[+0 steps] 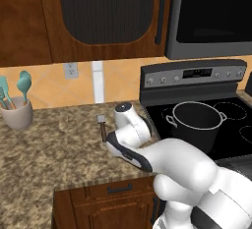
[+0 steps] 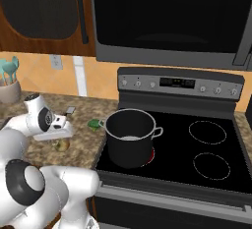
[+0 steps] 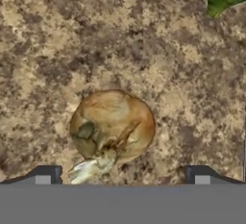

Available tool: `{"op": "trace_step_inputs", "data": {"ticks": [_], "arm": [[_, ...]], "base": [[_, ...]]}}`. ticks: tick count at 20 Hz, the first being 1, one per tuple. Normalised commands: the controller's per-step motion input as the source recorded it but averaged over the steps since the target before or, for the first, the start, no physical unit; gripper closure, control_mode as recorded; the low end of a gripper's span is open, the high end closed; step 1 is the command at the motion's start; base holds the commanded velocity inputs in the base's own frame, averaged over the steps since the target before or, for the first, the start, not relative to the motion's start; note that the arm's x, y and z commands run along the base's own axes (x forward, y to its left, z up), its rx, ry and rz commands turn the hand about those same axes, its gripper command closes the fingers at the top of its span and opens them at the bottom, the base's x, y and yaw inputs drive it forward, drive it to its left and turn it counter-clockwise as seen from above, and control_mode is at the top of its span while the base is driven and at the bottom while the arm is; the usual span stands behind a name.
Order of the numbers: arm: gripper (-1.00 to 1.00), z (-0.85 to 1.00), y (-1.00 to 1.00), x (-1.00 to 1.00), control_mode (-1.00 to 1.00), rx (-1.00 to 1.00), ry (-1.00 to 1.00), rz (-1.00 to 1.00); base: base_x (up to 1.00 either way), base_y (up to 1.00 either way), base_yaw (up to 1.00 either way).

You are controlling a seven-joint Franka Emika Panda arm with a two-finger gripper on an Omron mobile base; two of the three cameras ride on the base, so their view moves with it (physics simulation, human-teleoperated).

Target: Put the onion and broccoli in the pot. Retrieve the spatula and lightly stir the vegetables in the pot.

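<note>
Left base view: my arm over speckled granite counter (image 1: 49,144), left of large dark grey metal pot (image 1: 195,123); wooden-handled spatula (image 1: 102,127) beside it.
Right base view: small green broccoli floret (image 2: 93,123) just left of pot; round tan onion (image 2: 62,145) further left.
Hand view: my gripper (image 3: 122,175) spread wide, empty, onion between tips.

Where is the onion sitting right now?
The onion lies on the granite counter left of the pot, just under the open gripper; in the right base view it is near the broccoli.
</note>
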Motion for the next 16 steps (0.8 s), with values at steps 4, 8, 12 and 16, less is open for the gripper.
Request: {"op": "trace_step_inputs", "data": {"ticks": [4, 8, 12, 16], "arm": [[-1.00, -0.32, 0.00, 0.41, -1.00, 0.00, 0.12, -0.03], [-1.00, -0.30, 0.00, 0.19, -1.00, 0.00, 0.11, -0.05], [-1.00, -0.29, 0.00, 0.01, -1.00, 0.00, 0.06, -0.07], [-1.00, -0.21, 0.00, -0.27, -1.00, 0.00, 0.00, -0.07]], "base": [[0.00, 0.00, 0.00], [0.00, 0.00, 0.00], [0.00, 0.00, 0.00], [0.00, 0.00, 0.00]]}}
